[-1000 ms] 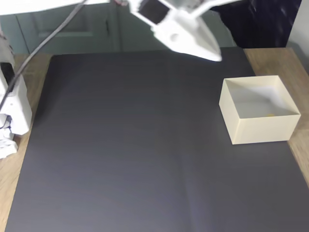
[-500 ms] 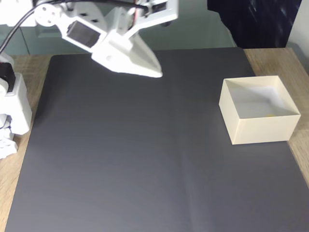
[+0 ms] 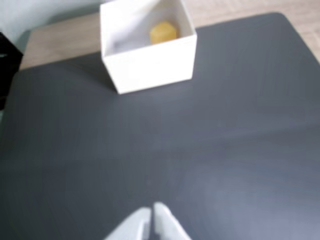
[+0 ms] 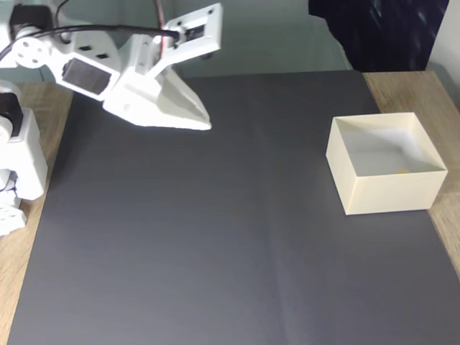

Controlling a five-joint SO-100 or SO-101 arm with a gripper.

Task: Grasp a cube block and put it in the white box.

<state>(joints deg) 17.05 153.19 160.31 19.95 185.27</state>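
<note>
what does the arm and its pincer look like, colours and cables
The arm is white plastic with blocky segments, a dark rectangular motor face on its side and black cables along the top. The pincer is white too, tapering to a pointed wedge; in the wrist view its two pale fingertips look smooth and unmarked.

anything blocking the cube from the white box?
No. The cube block already lies inside the white box. The gripper, jaws together, hangs over bare black mat, apart from the box.
</note>
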